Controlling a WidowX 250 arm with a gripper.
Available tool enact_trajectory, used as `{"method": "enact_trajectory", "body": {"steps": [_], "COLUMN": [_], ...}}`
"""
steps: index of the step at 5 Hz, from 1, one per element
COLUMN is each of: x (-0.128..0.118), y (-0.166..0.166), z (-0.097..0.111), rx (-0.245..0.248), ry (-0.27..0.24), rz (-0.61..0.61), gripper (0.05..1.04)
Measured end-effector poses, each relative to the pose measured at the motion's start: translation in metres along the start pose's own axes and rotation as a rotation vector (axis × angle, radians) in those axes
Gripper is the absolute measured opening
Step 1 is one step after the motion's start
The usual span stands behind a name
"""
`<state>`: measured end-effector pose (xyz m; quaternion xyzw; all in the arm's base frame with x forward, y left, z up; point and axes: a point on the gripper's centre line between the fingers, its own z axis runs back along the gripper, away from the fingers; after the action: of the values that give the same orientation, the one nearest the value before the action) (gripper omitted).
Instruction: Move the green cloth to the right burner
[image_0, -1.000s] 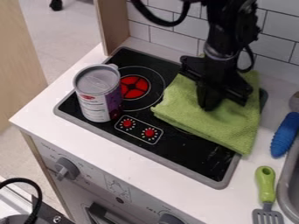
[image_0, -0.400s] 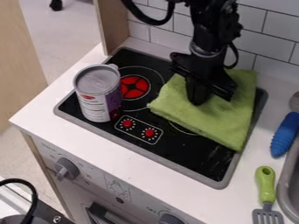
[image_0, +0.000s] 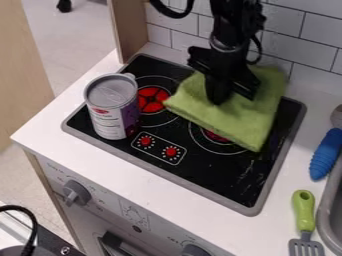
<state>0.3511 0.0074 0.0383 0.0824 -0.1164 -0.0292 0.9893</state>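
Observation:
The black gripper (image_0: 218, 99) is over the back part of the stovetop, pointing down and shut on the green cloth (image_0: 246, 120). Cloth spreads out on both sides of the fingers, with one corner towards the left burner (image_0: 153, 100) and another over the right burner (image_0: 220, 149). Only the front part of the right burner's ring and a bit of its red centre can be seen; the cloth hides the rest.
A tall can (image_0: 112, 112) stands on the stove's left side. Right of the stove (image_0: 207, 184) lie a blue-handled utensil (image_0: 325, 154) and a green-handled spatula (image_0: 304, 210), beside a grey sink edge (image_0: 326, 212). A tiled wall rises behind.
The gripper has moved left and slightly back, and the cloth has shifted with it. Its front corner has left the stove's right edge, and part of the right burner now shows.

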Motion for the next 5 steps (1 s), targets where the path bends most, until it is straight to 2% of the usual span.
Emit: {"method": "enact_trajectory", "body": {"steps": [2,3,4,5], "x": [-0.003,-0.009,-0.004,0.002], "y": [0.031,0.049,0.069,0.087], "z": [-0.008,-0.009,-0.01,-0.016], "rx": [0.073,0.132,0.209,0.282], "ry": [-0.069,-0.11,-0.147,-0.142], "rz": [-0.04,0.069,0.241,0.344], "gripper": [0.052,0.052,0.052,0.052]}}
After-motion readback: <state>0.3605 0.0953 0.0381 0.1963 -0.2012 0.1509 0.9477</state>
